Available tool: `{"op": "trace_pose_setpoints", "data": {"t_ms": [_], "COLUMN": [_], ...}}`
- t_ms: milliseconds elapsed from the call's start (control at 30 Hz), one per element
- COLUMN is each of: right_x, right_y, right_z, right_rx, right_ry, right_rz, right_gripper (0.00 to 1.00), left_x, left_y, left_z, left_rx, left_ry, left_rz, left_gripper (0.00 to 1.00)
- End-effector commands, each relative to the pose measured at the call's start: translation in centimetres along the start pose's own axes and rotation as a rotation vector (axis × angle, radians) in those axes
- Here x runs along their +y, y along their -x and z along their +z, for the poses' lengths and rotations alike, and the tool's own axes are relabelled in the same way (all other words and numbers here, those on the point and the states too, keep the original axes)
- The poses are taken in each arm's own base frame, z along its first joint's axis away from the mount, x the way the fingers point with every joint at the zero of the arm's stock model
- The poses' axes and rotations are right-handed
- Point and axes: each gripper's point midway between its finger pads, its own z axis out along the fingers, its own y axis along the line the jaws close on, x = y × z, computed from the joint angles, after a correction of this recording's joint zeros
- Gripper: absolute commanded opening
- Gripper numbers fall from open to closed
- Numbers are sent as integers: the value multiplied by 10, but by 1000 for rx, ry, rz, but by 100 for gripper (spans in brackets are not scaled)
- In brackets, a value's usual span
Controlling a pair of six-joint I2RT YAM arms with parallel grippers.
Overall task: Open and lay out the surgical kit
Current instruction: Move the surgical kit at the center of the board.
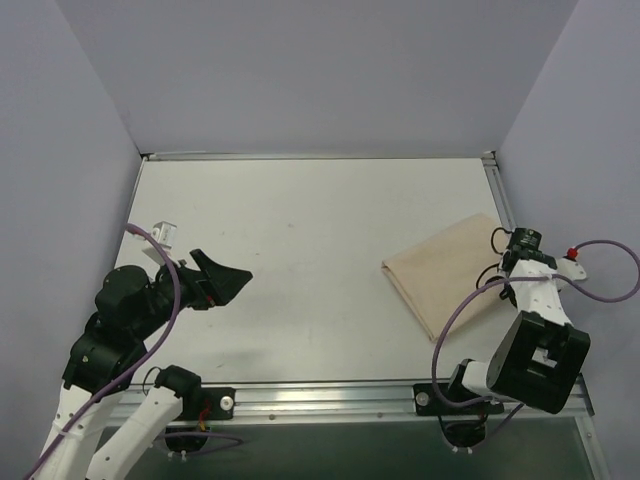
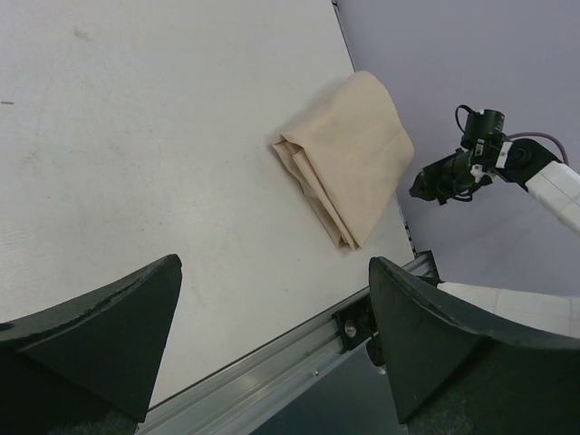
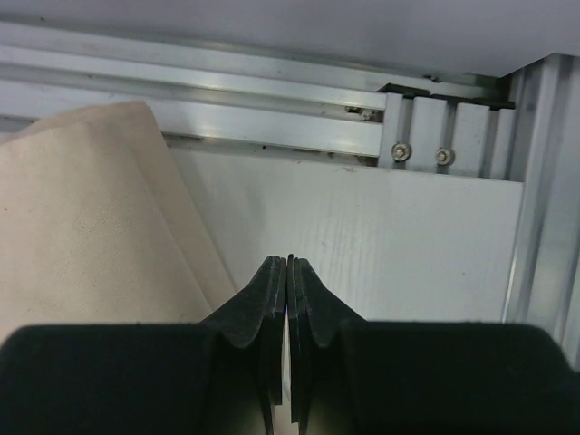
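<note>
right gripper (image 3: 290, 260) closed, left gripper (image 2: 275, 265) spread wide

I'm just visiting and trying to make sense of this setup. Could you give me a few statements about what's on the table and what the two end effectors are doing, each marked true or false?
1. The beige cloth wrap lies folded up. True.
2. The left end effector is shut. False: its jaws stand wide apart, holding nothing.
3. The right end effector is shut. True.
4. Steel instruments lie spread over the table. False: only the folded wrap shows on it.
5. The wrap lies on the left arm's side. False: it lies on the right arm's side.
</note>
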Motion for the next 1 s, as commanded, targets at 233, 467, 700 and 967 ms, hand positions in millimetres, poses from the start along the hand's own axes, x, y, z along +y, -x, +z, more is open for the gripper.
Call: {"op": "trace_pose_setpoints", "data": {"t_ms": [233,467,700,967], "right_x": [40,113,205,278], "right_y": [-34,-59,-128,-206], "right_z": [38,22,-31,-107], "right_rx": [74,137,183,224], "right_ry": [93,366,608,837], "right_rz": [-51,-196,-390,-590], "right_gripper": [0,0,0,0], "left_x": [-21,-17,-6,10], "left_y": [7,6,-2,-10], "left_z": [-5,-2,19,46], "left_rx": [-5,7,44,116], "left_ry": [-84,-64,-31,39], "left_rz": [59,46,-23,-38], "left_gripper": [94,94,94,94]}}
